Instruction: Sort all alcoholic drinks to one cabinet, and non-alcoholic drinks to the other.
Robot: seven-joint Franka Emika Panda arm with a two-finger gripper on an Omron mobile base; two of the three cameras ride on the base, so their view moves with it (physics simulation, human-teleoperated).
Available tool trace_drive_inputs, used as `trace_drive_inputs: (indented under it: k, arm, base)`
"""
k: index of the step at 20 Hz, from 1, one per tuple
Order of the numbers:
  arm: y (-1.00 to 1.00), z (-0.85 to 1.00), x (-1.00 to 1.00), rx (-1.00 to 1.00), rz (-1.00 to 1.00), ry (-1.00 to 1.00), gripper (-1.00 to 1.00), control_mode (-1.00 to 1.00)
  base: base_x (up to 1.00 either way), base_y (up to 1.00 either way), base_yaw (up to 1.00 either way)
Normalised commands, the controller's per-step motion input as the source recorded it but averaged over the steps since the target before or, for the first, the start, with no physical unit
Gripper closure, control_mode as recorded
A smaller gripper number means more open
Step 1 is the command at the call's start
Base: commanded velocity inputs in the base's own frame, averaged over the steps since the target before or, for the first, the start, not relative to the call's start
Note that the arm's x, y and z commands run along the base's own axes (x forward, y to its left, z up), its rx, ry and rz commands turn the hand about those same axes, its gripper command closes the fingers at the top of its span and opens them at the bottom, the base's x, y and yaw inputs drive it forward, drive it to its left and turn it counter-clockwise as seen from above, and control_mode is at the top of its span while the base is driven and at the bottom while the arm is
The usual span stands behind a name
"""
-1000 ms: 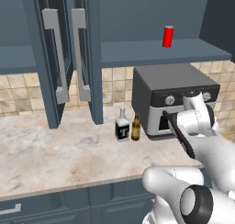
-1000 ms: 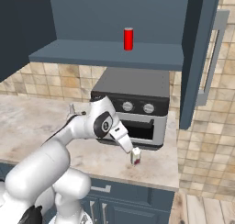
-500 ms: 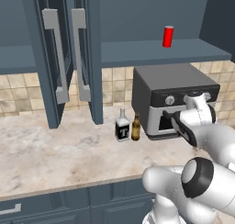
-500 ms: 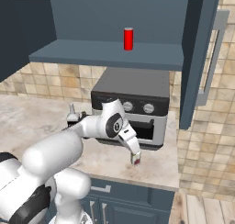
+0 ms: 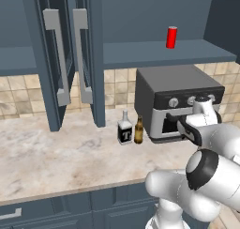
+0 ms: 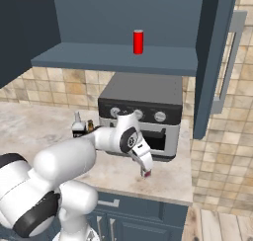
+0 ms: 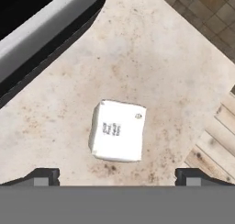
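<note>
can on cabinet shelf above oven | bottles on counter left of oven

We see a glossy white arm built of fat rounded segments, with dark grey-black caps and rings at the joints. One large round dark cap sits on the near segment in the left base view. The gripper is small, white-bodied with dark trim; its two fingertips are dark and blocky.
</note>
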Motion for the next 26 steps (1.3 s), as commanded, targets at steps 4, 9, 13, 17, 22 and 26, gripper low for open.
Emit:
trace_drive_inputs:
  k: [4, 9, 13, 17, 22, 26]
  arm:
    - [-0.01, -0.21, 0.07, 0.02, 0.00, 0.00, -1.00, -1.00]
    - [-0.05, -0.19, 0.06, 0.00, 0.00, 0.00, -1.00, -1.00]
    - [-0.06, -0.14, 0.05, 0.00, 0.00, -0.01, -1.00, -1.00]
    - [-0.08, -0.12, 0.02, 0.00, 0.00, -0.02, -1.00, -1.00]
    - [-0.01, -0.08, 0.05, 0.00, 0.00, -0.03, -1.00, -1.00]
    - [0.00, -0.08, 0.02, 0.00, 0.00, -0.04, -1.00, -1.00]
  base:
    - [0.00, 0.00, 0.00]
    - [0.00, 0.00, 0.00]
    - [0.00, 0.00, 0.00]
    - [0.00, 0.00, 0.00]
    - [0.00, 0.00, 0.00]
    - [0.00, 0.00, 0.00]
